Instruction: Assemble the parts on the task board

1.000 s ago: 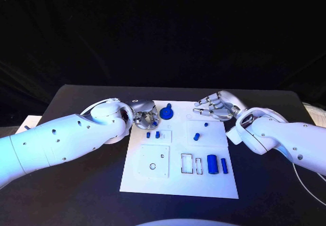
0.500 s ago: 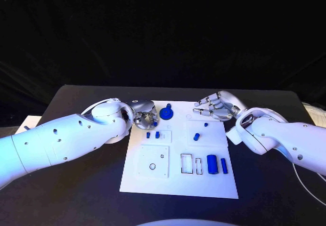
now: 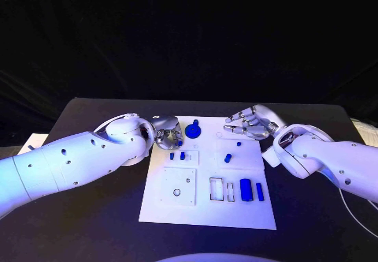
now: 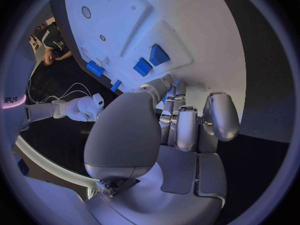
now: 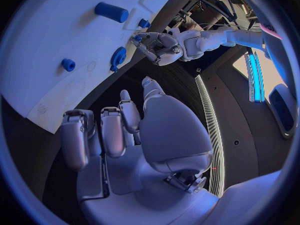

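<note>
Presently left hand [image 3: 167, 136] fingers pinch a small blue part [image 3: 179, 143] over the task board [image 3: 208, 218]; right hand [image 3: 250, 123] curled, holding nothing (idle). Next: seat part.

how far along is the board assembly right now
Early, it seems. Possibly done: two small pegs and another peg appear to stand in the task board. In hand: the left hand pinches a small blue part beside the blue gear. Left: the cylinder and bar lie loose, both rectangular slots open; right hand holds nothing.
</note>
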